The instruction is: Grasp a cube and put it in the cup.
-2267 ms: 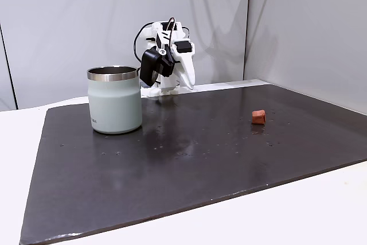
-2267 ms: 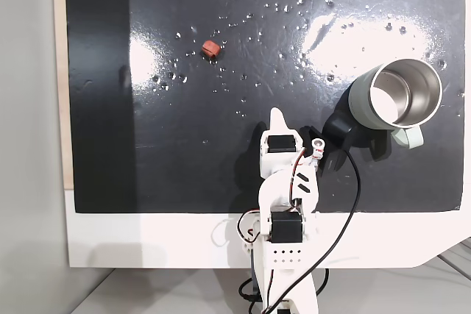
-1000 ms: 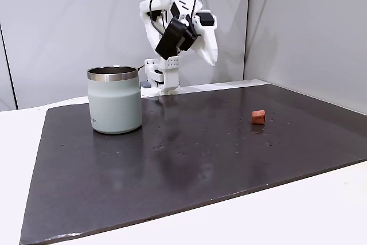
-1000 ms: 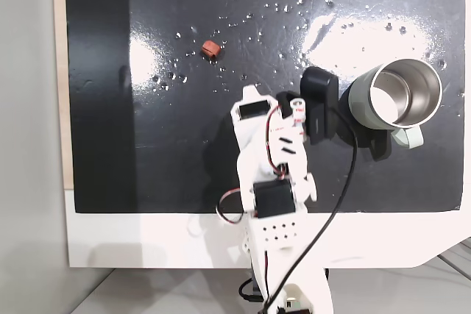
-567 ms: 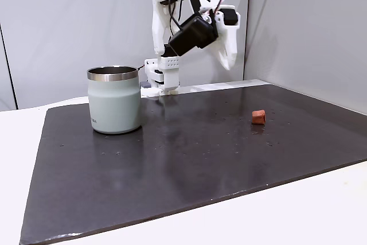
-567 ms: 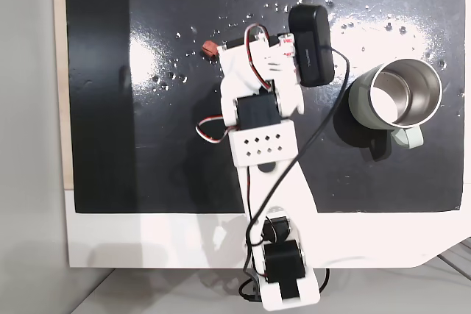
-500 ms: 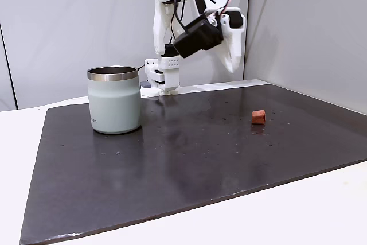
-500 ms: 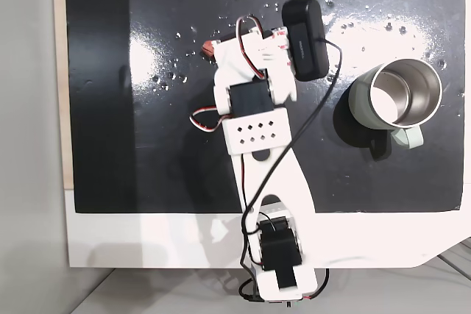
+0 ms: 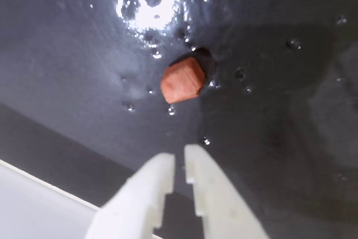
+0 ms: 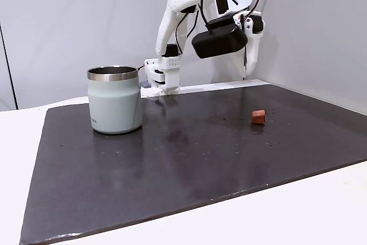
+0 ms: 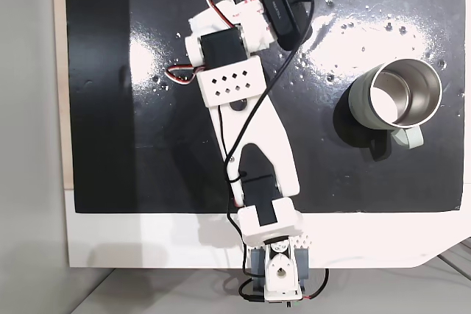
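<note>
Matte orange cube [image 9: 183, 80], rounded edges, on glossy mat [image 9: 279, 110].

Side-on fixed view: cup [image 10: 114, 100] sits on the mat [image 10: 189, 159] at the left, cube [image 10: 258, 117] well off to the right, arm [image 10: 221, 12] up behind between them. Wrist view: cube [image 9: 182, 80] lies just beyond the gripper [image 9: 178, 160] tips, not touching.

arm [image 10: 189, 10] extended, gripper [image 9: 179, 158] above cube [image 9: 182, 80] (fingers nearly closed)
</note>
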Robot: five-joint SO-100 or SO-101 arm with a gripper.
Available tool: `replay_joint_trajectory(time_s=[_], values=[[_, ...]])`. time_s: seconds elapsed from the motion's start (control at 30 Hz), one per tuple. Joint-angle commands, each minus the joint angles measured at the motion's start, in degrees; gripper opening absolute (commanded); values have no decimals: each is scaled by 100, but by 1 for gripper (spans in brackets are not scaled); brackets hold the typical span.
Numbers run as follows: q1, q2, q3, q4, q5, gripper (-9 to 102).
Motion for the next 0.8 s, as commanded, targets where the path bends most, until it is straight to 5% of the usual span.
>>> replay_joint_trajectory(time_s=[0.0, 0.47, 0.77], values=[[-35, -114, -835, 299, -149, 0], [-299, -1310, -2637, 1477, -853, 2], [-299, -1397, -2698, 1600, -993, 18]])
